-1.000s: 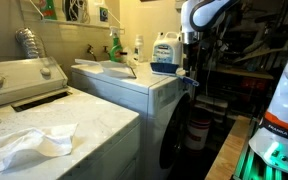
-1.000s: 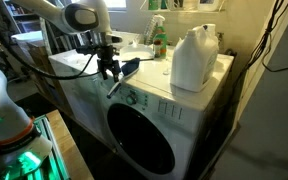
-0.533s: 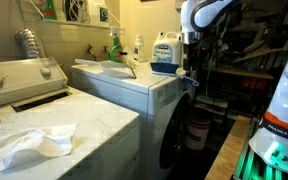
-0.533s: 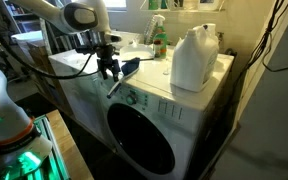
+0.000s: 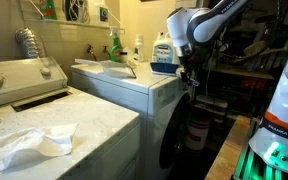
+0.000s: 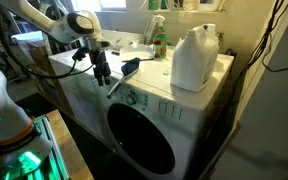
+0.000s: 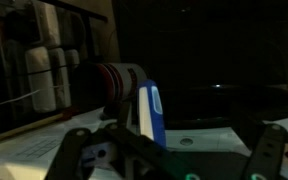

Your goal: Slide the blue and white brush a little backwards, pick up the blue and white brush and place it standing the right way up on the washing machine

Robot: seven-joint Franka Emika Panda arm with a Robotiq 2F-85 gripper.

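Gripper (image 6: pixel 103 79): fingers spread wide, holding nothing.
Blue and white brush (image 6: pixel 130 68): slim, glossy plastic, just beside the gripper, untouched; straight ahead in the wrist view (image 7: pixel 151 112).
Washing machine (image 6: pixel 189 100): white, boxy; brush on its flat top.

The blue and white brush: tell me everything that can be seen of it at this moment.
The blue and white brush is small and elongated, with a dark blue body and white trim that looks like plastic. The bristles are too small to make out. It lies at the front edge of the washing machine top, not standing, and one end seems to jut past the edge. The wrist view shows it as a blue strip with a white border. The open gripper hangs close beside it, and contact cannot be told.
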